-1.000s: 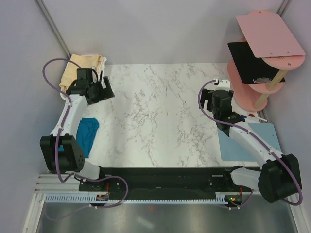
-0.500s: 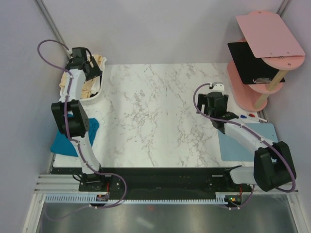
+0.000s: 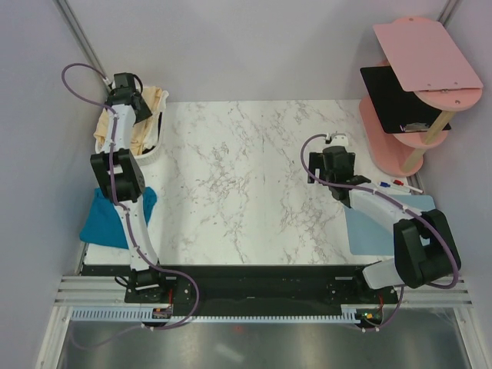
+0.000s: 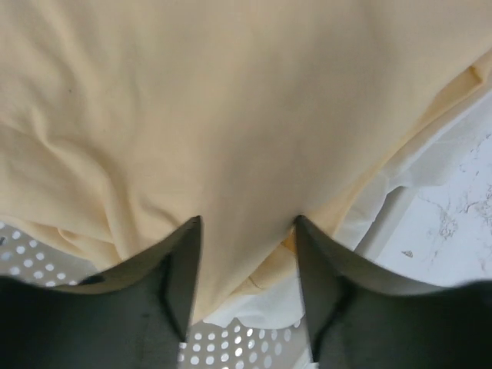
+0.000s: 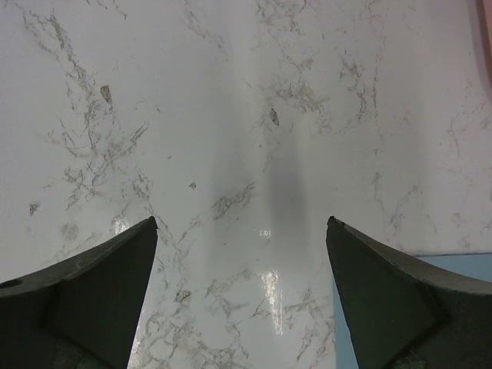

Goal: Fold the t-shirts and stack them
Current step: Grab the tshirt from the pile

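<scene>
your left pincer [image 4: 244, 231] just reached into the basket [image 3: 151, 149] at 10 o'clock and is closing on the yellow shirt [image 4: 231, 115]. you can't tell if it pinches yet. right pincer [image 5: 241, 221] stays spread wide.

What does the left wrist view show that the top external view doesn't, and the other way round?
Left wrist only: the left gripper with its jaws apart and the pale yellow cloth t-shirt in the gap, a white cloth layer beneath it, and the dotted holes in the white plastic basket floor.
Top external only: the teal blue cloth t-shirt at the white marble-patterned table left edge, the flat light-blue rectangular mat near the right arm, and the pink tiered shelf.
Both: the yellow shirt in the basket, and the table.
</scene>
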Motion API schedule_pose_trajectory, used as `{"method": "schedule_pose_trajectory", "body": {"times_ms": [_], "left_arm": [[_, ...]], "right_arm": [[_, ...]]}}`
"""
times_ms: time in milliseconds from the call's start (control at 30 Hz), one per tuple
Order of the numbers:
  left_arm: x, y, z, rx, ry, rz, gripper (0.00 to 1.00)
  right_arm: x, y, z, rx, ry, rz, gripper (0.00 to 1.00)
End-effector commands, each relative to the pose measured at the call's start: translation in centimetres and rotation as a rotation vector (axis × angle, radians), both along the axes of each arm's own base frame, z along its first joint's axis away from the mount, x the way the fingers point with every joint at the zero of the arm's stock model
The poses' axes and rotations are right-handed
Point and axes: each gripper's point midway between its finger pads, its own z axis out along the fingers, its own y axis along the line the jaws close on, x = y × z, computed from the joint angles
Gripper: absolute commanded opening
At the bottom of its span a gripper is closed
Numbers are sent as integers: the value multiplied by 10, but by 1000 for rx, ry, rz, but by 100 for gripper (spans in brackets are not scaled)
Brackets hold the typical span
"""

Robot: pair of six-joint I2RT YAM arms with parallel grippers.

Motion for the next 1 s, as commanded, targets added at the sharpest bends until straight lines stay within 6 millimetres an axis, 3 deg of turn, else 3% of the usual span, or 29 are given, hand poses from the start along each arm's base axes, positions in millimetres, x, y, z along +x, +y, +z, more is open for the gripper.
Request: {"method": "schedule_pose_trajectory", "body": {"times_ms": [0,33,100,200,333,433,467,567,600,667,700,833,900,967], "left_arm": [[15,11,21,26,-81,43,42],[15,12,20,28,-80,49,19],[16,15,17,24,-78,50,5],[14,20,12,8,-74,58,2],[11,20,23,-14,-94,57,2],[8,9,65,-42,-174,18,2],[6,6,93,-42,-230,5,2],[1,-4,139,-57,-326,-33,2],[-6,-9,168,-60,-382,-50,2],[-13,-19,187,-79,-424,-86,2],[-20,-24,206,-77,-463,-101,2],[-32,-31,217,-89,-487,-124,2],[-36,-48,220,-138,-495,-174,2],[-44,-77,241,-172,-535,-274,2]], "right_arm": [[19,14,10,49,-30,20,98],[19,15,8,49,-24,23,98],[20,18,4,53,-11,30,98],[21,17,2,50,-1,30,98],[20,17,2,49,1,30,98],[18,17,1,50,5,30,98],[16,16,1,51,7,29,98],[13,15,1,55,5,27,98],[12,15,1,55,5,26,98],[10,14,2,60,2,22,98],[9,14,1,61,5,22,98],[8,15,1,61,11,25,98],[7,15,1,61,12,24,98],[6,14,3,60,6,21,98]]}}
